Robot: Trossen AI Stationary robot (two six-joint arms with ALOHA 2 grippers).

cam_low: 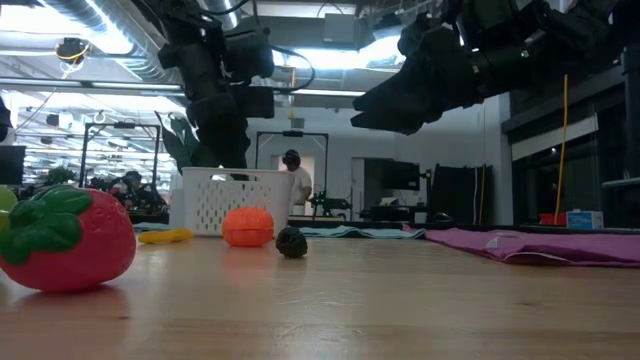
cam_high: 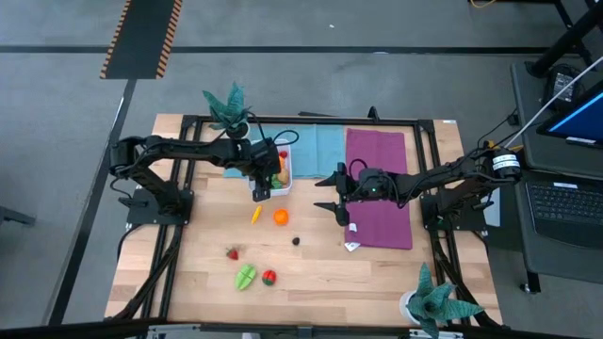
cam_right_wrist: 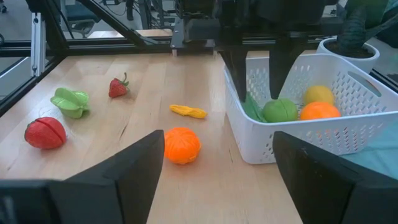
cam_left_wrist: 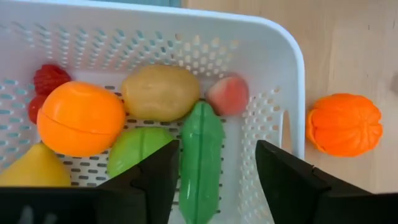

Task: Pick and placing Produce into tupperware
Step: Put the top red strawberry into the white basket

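Tupperware (cam_high: 283, 169) is sitting at the table's far side, touching the teal cloth (cam_high: 316, 143), with the potted plant (cam_high: 229, 104) just off its far left corner. Left gripper (cam_left_wrist: 214, 168) is hanging over the tupperware's near wall, fingers spread and holding nothing; a long green vegetable (cam_left_wrist: 200, 158) is lying in the gap between them, inside the container. Also lying in there: orange fruit (cam_left_wrist: 81, 118), tan potato (cam_left_wrist: 160, 93), pink peach (cam_left_wrist: 228, 95), lime-green piece (cam_left_wrist: 135, 148), yellow piece (cam_left_wrist: 34, 167), red berries (cam_left_wrist: 48, 79).

Loose produce on the open wood: orange tangerine (cam_high: 281, 217) sitting just outside the container's wall, yellow strip (cam_high: 255, 215) beside it, small dark piece (cam_high: 296, 240) nearer mid-table, strawberry (cam_high: 232, 252), green star fruit (cam_high: 245, 277) and red tomato (cam_high: 269, 277) near the front edge. Wide bare wood is lying between those groups.

Right gripper (cam_high: 332, 193) is hovering raised over the purple cloth's (cam_high: 382, 188) inner edge, arm stretching in from the right, fingers wide apart and empty, pointing toward the tupperware. Second potted plant (cam_high: 435, 299) is sitting at the front right corner, well apart from both arms.
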